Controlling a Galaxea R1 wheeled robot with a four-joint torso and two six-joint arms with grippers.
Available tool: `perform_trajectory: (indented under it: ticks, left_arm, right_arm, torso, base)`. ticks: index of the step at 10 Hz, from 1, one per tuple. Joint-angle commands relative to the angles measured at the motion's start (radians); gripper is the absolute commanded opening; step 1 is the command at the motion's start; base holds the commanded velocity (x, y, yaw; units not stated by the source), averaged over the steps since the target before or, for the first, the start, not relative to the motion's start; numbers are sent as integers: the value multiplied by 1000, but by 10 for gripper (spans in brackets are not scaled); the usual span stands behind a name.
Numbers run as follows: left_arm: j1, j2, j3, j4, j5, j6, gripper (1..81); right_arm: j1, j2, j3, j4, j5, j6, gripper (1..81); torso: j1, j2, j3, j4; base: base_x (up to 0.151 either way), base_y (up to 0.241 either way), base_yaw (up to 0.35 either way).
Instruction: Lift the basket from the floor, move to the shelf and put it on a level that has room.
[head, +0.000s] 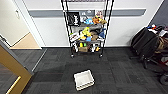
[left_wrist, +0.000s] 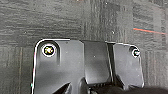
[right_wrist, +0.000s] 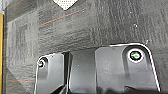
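- Head view: the floor (head: 112, 67), dark grey carpet, is bounded by a white wall (head: 52, 30).
- The basket (head: 83, 79) is seen on the carpet, apart from the shelf (head: 86, 27); toys (head: 86, 33) crowd the lower tiers.
- Finger state cannot be told for either arm.

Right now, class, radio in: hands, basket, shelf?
Hands: state unclear. Basket on carpet floor, untouched. Shelf ahead against wall, lower tiers cluttered. Path between looks open.
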Motion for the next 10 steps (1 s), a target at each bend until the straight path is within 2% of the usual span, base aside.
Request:
perform_trajectory:
  ticks: [1, 10]
  left_arm:
    - [-46, -17, 12, -7, 56, -2, 811]
    - [-40, -19, 12, -7, 56, -2, 811]
  right_arm:
    - [55, -14, 8, 3, -49, 1, 811]
    - [56, -19, 8, 6, -49, 1, 811]
  torso:
    - [0, 0, 0, 0]
    - [1, 1, 0, 0]
  base:
    - [110, 0, 0]
    - [112, 0, 0]
